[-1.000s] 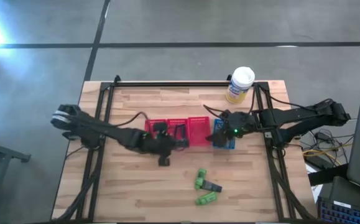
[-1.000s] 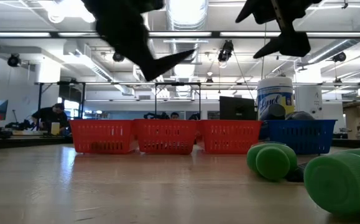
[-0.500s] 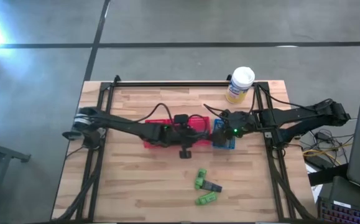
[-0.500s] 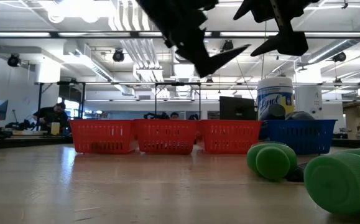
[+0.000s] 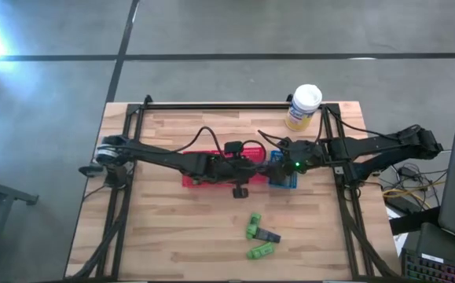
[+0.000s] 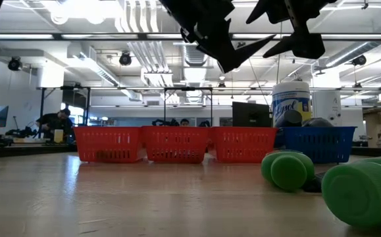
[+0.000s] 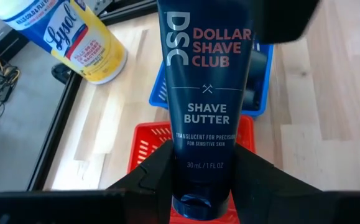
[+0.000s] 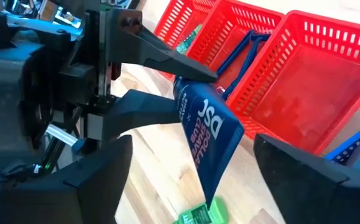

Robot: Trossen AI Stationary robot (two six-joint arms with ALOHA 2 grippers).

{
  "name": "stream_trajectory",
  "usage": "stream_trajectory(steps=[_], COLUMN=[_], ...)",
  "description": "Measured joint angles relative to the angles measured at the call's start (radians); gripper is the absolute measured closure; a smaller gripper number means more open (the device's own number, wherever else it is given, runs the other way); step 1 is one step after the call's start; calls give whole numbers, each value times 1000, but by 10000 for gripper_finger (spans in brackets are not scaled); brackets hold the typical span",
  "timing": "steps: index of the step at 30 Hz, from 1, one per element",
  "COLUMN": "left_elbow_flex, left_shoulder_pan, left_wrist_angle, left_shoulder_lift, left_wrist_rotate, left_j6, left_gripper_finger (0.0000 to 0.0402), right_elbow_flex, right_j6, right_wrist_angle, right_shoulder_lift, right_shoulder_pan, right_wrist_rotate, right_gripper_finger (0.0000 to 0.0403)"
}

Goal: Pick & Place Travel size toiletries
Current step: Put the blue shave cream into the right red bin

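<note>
High view shows the left arm stretched across the wooden surface (image 5: 172, 228), with the left gripper (image 5: 240, 182) hovering over the row of red baskets (image 5: 196, 179), at the basket nearest the blue one. The left gripper is clenched on a dark blue shave butter tube (image 7: 204, 93); in the left wrist view the two dark fingers (image 7: 152, 171) press the tube's capped end from either side, and the tube's flat end points away from the wrist. Beyond the tube in that view lie one red basket (image 7: 148, 140) and the blue basket (image 7: 263, 81), with the white-and-yellow canister (image 7: 74, 37) standing on the surface beside them.

The right gripper (image 5: 284, 167) hangs above the blue basket (image 5: 290, 181), just beside the left gripper. Its fingers stand wide apart and hold nothing; in the right wrist view they frame the left gripper and the tilted tube (image 8: 207, 140), held in the air in front of the red baskets (image 8: 304, 81). One of those red baskets holds thin dark razors (image 8: 239, 53); another, farther along the row, holds a green item.

On the surface nearer the front edge, well apart from the baskets, lie two green mini tubes (image 5: 253, 226) and (image 5: 260, 251), with a small dark tube (image 5: 269, 236) between them. Low view shows the green tubes (image 6: 287, 170) lying on their sides close to the camera, the baskets in a row behind them, and both grippers held well above the surface. The canister (image 5: 303, 106) stands near the far edge on the right arm's side.
</note>
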Motion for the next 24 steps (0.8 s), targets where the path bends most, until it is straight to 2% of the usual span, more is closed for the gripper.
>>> stream_trajectory(steps=[15,24], left_elbow_flex=[-3,-3], left_shoulder_pan=[-2,-2], left_wrist_angle=[56,49], left_shoulder_lift=[-2,-3], left_wrist_rotate=[13,31], left_j6=[-10,-55], left_gripper_finger=[278,276], right_elbow_flex=[0,0], right_j6=[19,-15], right_wrist_angle=[-2,-3], right_shoulder_lift=[0,0], right_shoulder_pan=[0,0], right_wrist_rotate=[-5,5], right_gripper_finger=[240,357])
